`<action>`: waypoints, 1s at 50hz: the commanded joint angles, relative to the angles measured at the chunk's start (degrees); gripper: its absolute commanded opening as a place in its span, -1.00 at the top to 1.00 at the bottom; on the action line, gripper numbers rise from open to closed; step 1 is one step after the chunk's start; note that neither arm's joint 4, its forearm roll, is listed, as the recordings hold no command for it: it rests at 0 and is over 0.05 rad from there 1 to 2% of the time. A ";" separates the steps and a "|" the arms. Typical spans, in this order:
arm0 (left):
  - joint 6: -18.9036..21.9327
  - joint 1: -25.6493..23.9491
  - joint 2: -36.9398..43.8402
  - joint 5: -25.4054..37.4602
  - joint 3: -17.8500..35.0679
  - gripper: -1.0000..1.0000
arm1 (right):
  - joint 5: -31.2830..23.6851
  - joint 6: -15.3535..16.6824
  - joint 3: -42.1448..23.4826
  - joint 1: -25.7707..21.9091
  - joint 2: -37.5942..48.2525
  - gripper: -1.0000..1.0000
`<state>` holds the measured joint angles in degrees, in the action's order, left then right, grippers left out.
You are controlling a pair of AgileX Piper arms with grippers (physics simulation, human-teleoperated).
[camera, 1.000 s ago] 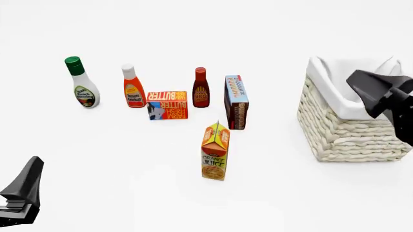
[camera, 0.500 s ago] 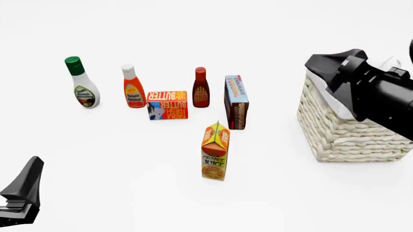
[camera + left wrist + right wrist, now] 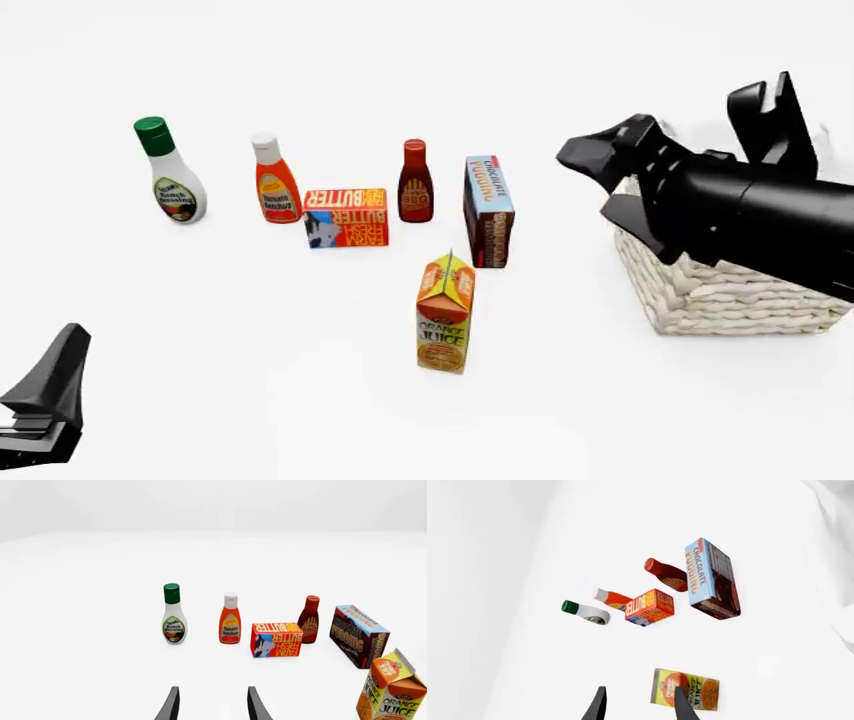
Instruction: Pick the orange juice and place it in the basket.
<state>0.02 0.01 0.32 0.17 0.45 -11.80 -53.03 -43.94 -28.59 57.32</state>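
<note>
Orange juice stands upright on the counter, long axis vertical, gable ridge up, lettered face twd the arms' side. It sits just in front of the pudding box, apart from it, w/ the butter box and three bottles further back-left. Nothing touches it.

Step in hand, as I read it: approach, not grasp. Right gripper is up over the near-left corner of the basket, aimed across twd the groceries; its jaws are parted w/ nothing btwn them, and the carton shows just beyond the tips in the right wrist view. Left gripper is parked low at the near-left, jaws apart and empty too, prob. idle.

Next move prob. needs the right arm to come down and left, line the jaws across the carton's narrow body below the gable, then close. Risk: pudding box close behind, so a deep reach could nudge it; a tall light carton may tip if hit off-centre.
</note>
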 commanded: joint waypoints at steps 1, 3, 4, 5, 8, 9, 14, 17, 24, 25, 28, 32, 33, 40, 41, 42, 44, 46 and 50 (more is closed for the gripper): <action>0.01 0.00 0.00 0.00 0.00 -1.00 | -4.57 -2.35 -3.50 -3.23 4.53 -1.00; -0.01 0.00 0.00 0.00 0.00 -1.00 | -6.91 -2.41 -5.21 -3.81 5.75 -1.00; 0.00 -0.01 -0.01 0.00 0.00 -1.00 | -7.25 -2.74 -5.48 -4.08 5.93 -1.00; 0.00 -0.01 -0.01 0.00 0.00 -1.00 | -7.25 -2.74 -5.49 -4.08 5.93 -1.00; 0.01 -0.01 0.00 0.00 0.00 -1.00 | -10.12 -2.94 -8.14 -4.50 7.48 -1.00; 0.00 -0.01 0.00 0.00 0.00 -1.00 | -10.67 -2.99 -8.69 -4.59 7.74 -1.00; 0.01 0.00 0.00 0.00 0.00 -1.00 | -14.58 -2.71 -12.18 -5.10 9.97 -1.00; -0.01 0.00 0.00 0.00 0.00 -1.00 | -16.11 -3.11 -13.73 -5.69 10.81 -1.00; 0.00 0.00 0.00 0.00 0.00 -1.00 | -21.96 -2.78 -18.71 -6.19 13.47 -1.00; 0.01 0.00 -0.01 0.00 0.00 -1.00 | -22.40 -2.63 -19.34 -6.22 13.66 -1.00; 0.00 0.01 0.00 0.00 0.00 -1.00 | -24.22 -2.78 -20.83 -6.82 14.53 -1.00; 0.01 0.00 0.01 0.00 0.00 -1.00 | -26.60 -2.99 -22.65 -7.24 15.28 -1.00; -0.01 0.01 0.00 0.00 0.00 -1.00 | -26.97 -2.90 -22.99 -7.20 15.47 -1.00; 0.01 0.00 0.01 0.00 0.00 -1.00 | -30.62 -3.16 -25.25 -7.80 17.13 -1.00; 0.00 0.01 0.00 0.00 0.00 -1.00 | -31.31 -3.20 -25.66 -8.04 17.53 -1.00; 0.00 0.00 0.01 0.00 0.00 -1.00 | -31.11 -3.76 -25.53 -8.50 17.41 -1.00; 0.00 0.00 0.00 0.00 0.00 -1.00 | -31.93 -3.97 -26.41 -8.97 17.96 -1.00; 0.02 -0.01 0.00 0.00 0.00 -1.00 | -32.75 -3.75 -27.01 -9.03 18.60 -1.00; 0.00 -0.01 -0.01 0.00 0.00 -1.00 | -33.52 -4.63 -28.04 -9.92 19.52 -1.00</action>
<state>0.03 0.00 0.32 0.17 0.45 -41.67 -56.77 -68.81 -37.03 74.44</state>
